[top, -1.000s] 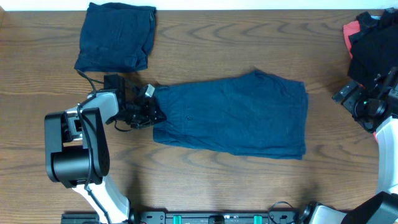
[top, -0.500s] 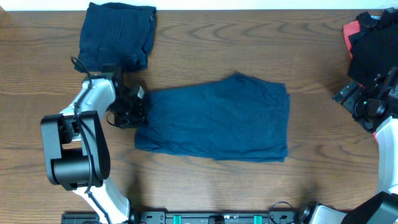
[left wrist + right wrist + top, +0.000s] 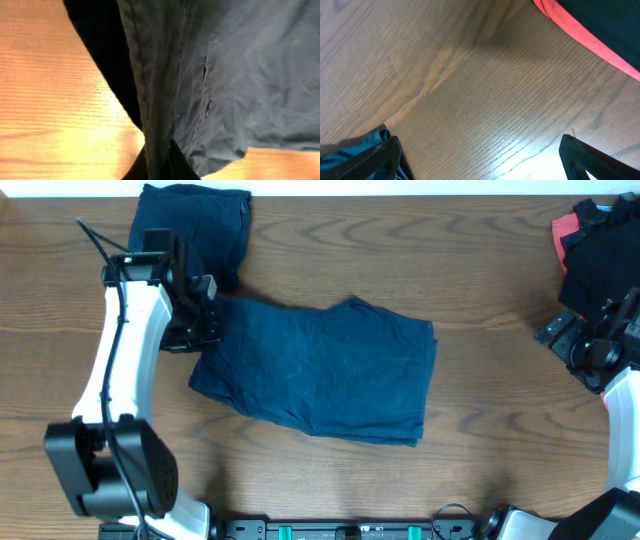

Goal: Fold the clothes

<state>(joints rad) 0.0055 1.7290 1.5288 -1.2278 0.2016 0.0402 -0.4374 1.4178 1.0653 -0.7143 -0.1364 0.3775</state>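
Folded navy shorts lie on the wooden table, skewed, left end toward the back left. My left gripper is shut on their left edge; in the left wrist view the cloth is pinched between the fingers and hangs off the table. A squarish folded navy bundle lies at the back left, just behind the left gripper. My right gripper rests at the right edge, open and empty, its fingers wide apart over bare wood.
A heap of black and red clothes sits at the back right corner; its red edge shows in the right wrist view. The left arm stretches along the table's left side.
My left gripper has dragged the shorts to the left and toward the back, up beside the folded bundle. The shorts have turned slightly. The right arm has not moved.
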